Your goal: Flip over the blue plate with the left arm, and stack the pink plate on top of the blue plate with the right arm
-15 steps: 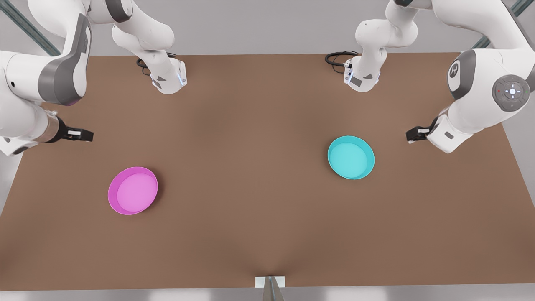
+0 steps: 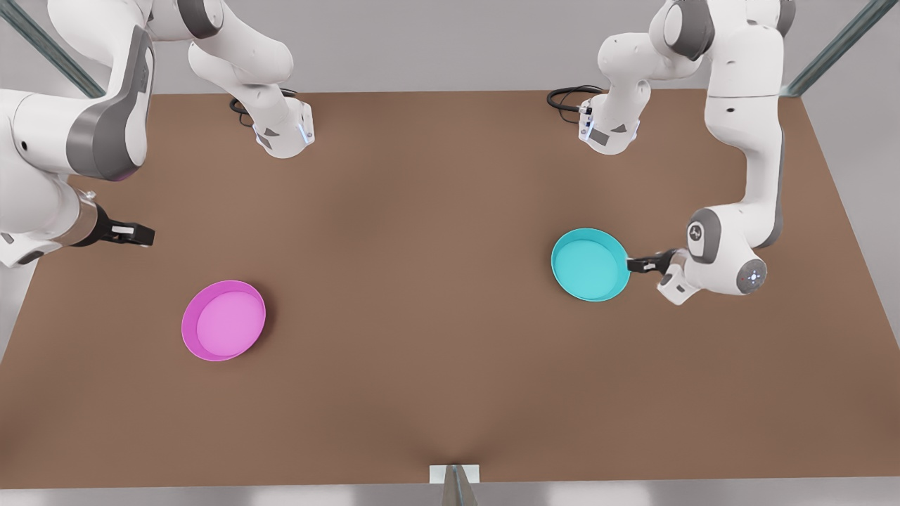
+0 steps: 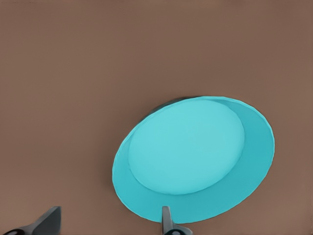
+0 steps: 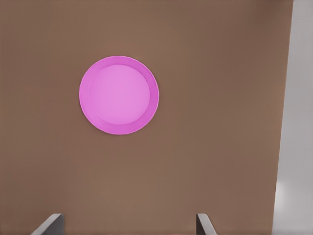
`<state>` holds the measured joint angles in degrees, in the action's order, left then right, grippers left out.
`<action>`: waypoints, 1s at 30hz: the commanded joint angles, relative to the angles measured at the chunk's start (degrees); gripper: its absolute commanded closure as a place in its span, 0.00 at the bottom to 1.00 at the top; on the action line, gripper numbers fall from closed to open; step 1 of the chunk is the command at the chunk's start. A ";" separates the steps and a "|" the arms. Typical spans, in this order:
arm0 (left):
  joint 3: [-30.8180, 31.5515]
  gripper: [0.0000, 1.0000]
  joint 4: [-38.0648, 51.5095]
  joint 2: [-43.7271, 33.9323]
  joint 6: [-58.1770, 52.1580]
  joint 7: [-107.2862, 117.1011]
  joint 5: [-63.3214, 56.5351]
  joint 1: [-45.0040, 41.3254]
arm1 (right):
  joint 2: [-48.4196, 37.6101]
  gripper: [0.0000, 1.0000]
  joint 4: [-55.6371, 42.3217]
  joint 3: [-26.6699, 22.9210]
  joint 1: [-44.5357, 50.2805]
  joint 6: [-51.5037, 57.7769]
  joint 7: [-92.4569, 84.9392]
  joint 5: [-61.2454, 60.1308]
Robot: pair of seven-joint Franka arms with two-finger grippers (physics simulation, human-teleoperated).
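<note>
Arm movement is bringing the left tool [image 2: 636, 265], spread wide, down beside the round turquoise plastic blue plate [image 2: 589, 264], nearly touching its rim. It is getting ready to grab and flip. The right tool [image 2: 137, 234] is waiting spread open, well apart from the round magenta plastic pink plate [image 2: 223, 320] on the brown counter [image 2: 422, 281].

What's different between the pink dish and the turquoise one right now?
The blue plate is cyan, while the pink plate is magenta with a paler inside. The left gripper sits low at the blue plate's rim, fingers open; the right gripper, also open, hangs well apart from the pink plate. Both are round, shallow, similar in size, and rest open side up on the table.
</note>
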<state>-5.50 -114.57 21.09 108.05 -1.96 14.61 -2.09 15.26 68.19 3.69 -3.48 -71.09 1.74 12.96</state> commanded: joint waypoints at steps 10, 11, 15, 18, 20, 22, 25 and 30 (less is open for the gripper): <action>0.23 0.00 -3.56 4.49 15.17 -43.74 4.46 -0.11 | 0.03 0.00 0.18 0.00 0.06 0.16 0.28 0.05; 0.31 0.00 -3.65 4.58 14.82 -43.74 4.46 -0.11 | 0.03 0.00 0.27 0.00 0.06 0.16 0.28 0.05; 0.31 0.20 -3.47 5.02 13.85 -43.48 6.22 -0.20 | -0.05 0.00 0.18 0.00 0.06 0.86 0.46 -0.04; 0.31 0.22 -3.47 5.81 13.94 -43.48 6.75 -0.11 | -0.05 0.00 0.18 0.00 0.14 1.03 0.54 0.05; 0.31 0.26 -2.94 6.68 14.29 -43.48 6.75 -0.11 | -0.05 0.00 0.18 0.00 0.14 1.92 0.54 -0.04; 0.31 0.37 -2.86 6.95 14.47 -43.48 7.89 -0.20 | -0.05 0.00 0.18 0.00 0.14 2.44 0.54 0.05; 0.40 0.44 -2.77 7.12 14.47 -43.48 7.89 -0.20 | -0.05 0.00 0.36 0.00 0.14 2.62 0.46 0.31; 0.49 0.54 -2.77 7.65 14.64 -43.48 7.89 -0.20 | 0.03 0.00 0.36 -0.09 0.06 3.76 0.54 0.92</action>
<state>-5.02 -117.36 28.69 122.43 -36.21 22.44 -2.29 15.33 68.59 3.67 -3.42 -68.28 2.09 13.67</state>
